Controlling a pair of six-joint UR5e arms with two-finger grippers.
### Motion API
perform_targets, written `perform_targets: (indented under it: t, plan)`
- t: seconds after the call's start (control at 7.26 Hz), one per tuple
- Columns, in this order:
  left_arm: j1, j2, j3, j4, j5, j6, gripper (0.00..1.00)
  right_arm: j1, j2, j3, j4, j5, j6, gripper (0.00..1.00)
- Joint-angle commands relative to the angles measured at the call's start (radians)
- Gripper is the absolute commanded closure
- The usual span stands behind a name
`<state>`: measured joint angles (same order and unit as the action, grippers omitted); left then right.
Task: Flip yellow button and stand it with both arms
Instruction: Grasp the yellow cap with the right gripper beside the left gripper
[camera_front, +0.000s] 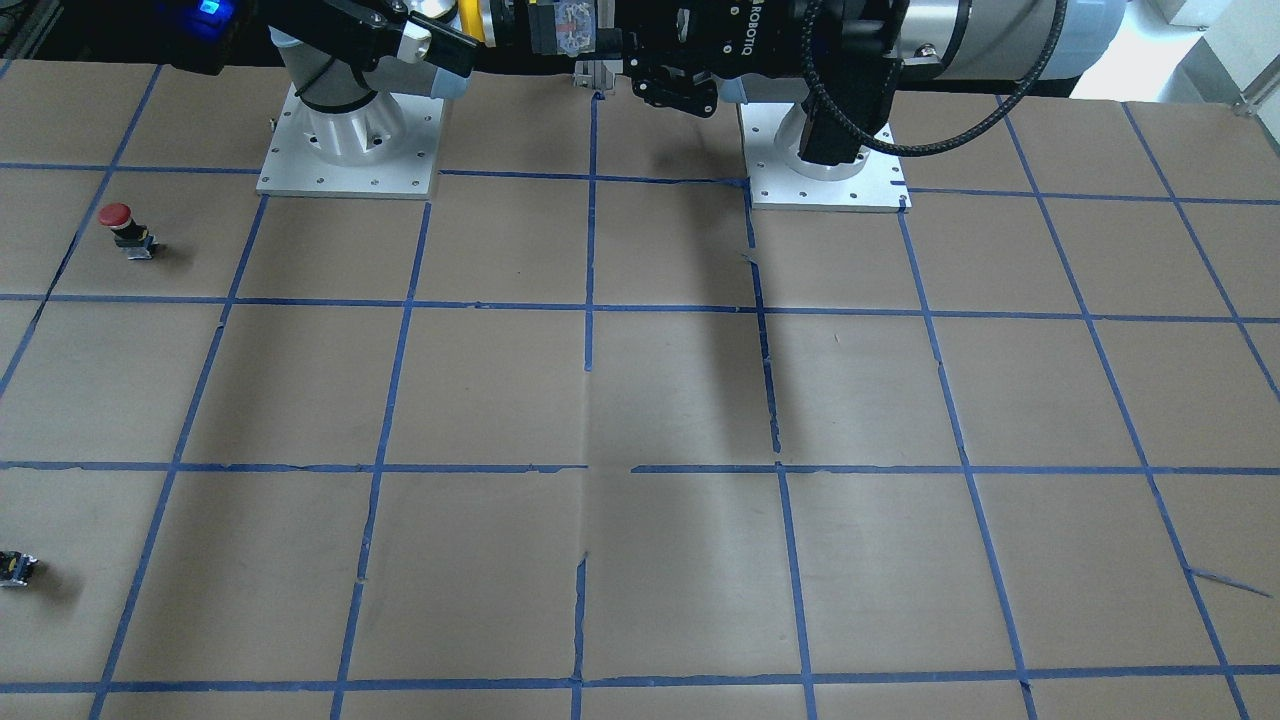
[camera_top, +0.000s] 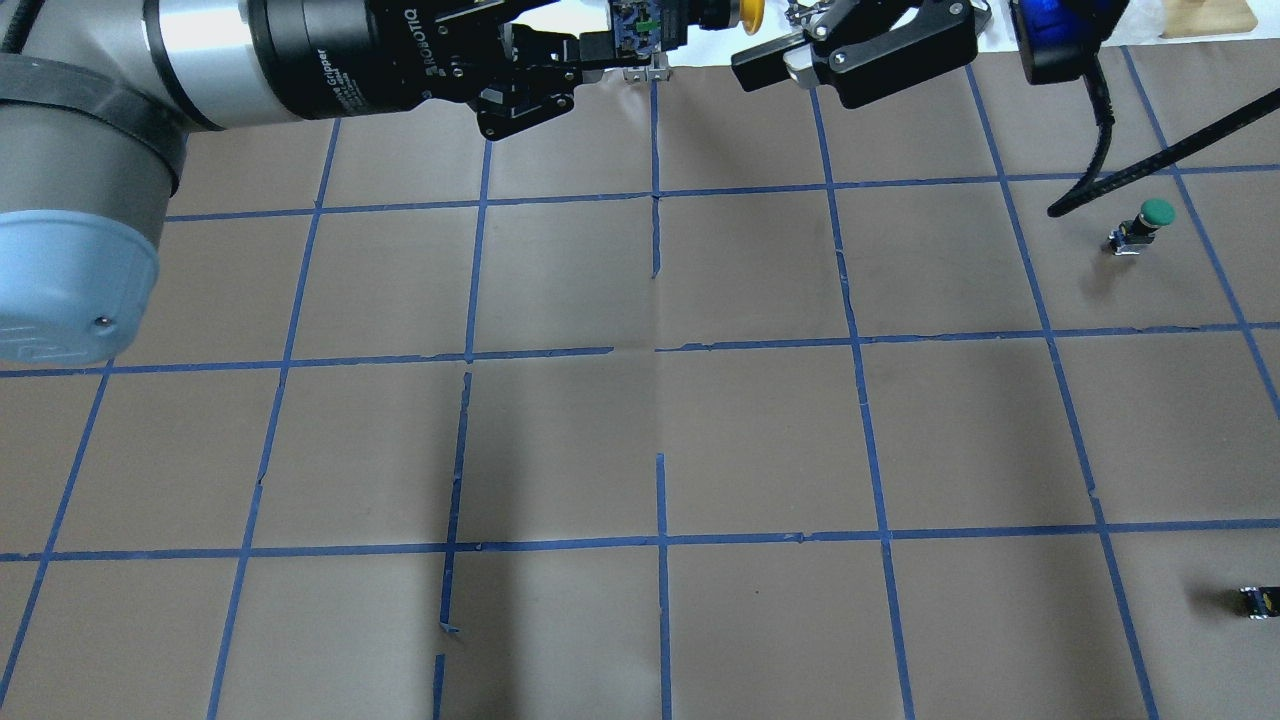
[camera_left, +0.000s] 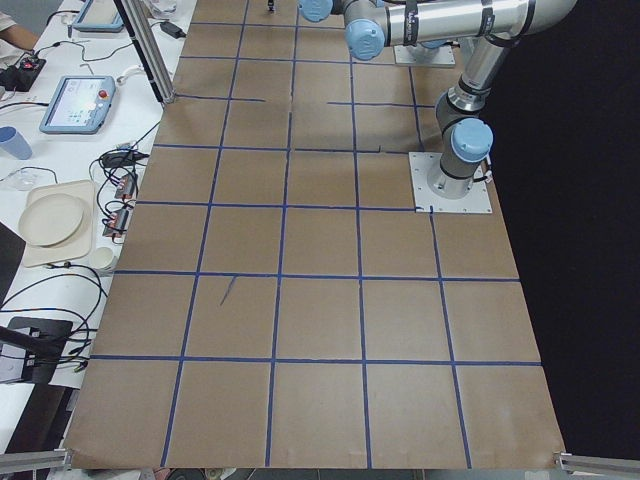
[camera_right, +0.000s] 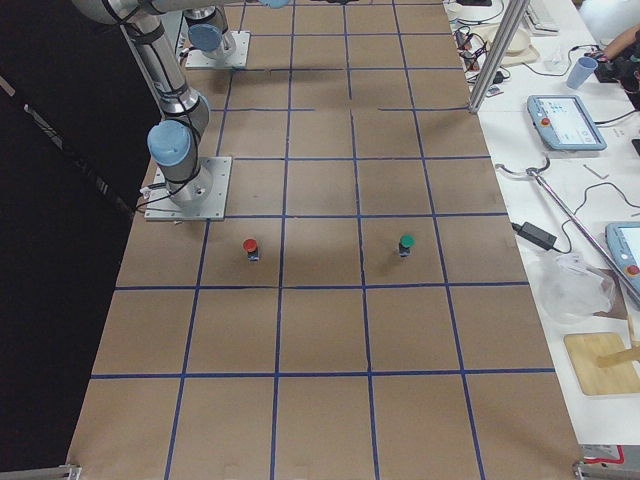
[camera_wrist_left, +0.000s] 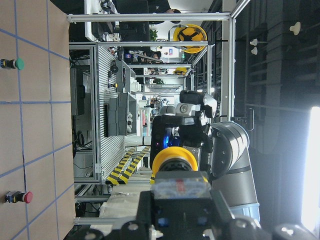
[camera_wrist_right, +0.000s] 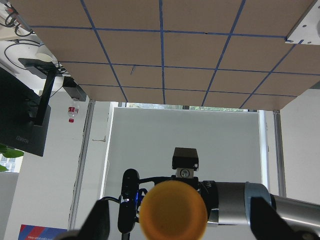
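Note:
The yellow button (camera_top: 747, 12) is held high above the table's far edge, near the robot's bases, lying sideways. My left gripper (camera_top: 640, 32) is shut on its black-and-grey body (camera_front: 570, 30), with the yellow cap (camera_front: 472, 22) pointing at the right gripper. In the left wrist view the cap (camera_wrist_left: 174, 160) sits just past the held body. My right gripper (camera_top: 765, 42) is open, facing the cap. In the right wrist view the cap (camera_wrist_right: 172, 210) is between its spread fingers (camera_wrist_right: 97, 220), with a gap on each side.
A red-capped button (camera_front: 118, 220) and a green-capped button (camera_top: 1150, 215) stand on the brown, blue-taped table (camera_top: 640, 440), on the robot's right side. The arm bases (camera_front: 348, 140) stand at the back.

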<state>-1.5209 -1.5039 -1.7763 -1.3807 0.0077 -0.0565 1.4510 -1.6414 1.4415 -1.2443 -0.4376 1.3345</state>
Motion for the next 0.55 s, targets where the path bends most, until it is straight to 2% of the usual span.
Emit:
perform_targets:
  t: [0.0, 0.14, 0.41]
  plan:
    - [0.001, 0.001, 0.0, 0.0, 0.0, -0.002, 0.92, 0.005, 0.002, -0.001, 0.0, 0.002, 0.006, 0.17]
    - [-0.001, 0.005, -0.002, 0.0, 0.0, 0.0, 0.92, 0.003, 0.003, -0.001, -0.001, 0.002, 0.006, 0.38]
    - [-0.001, 0.008, -0.006, 0.0, 0.0, 0.001, 0.92, 0.0, 0.002, -0.003, 0.0, 0.002, 0.006, 0.62]
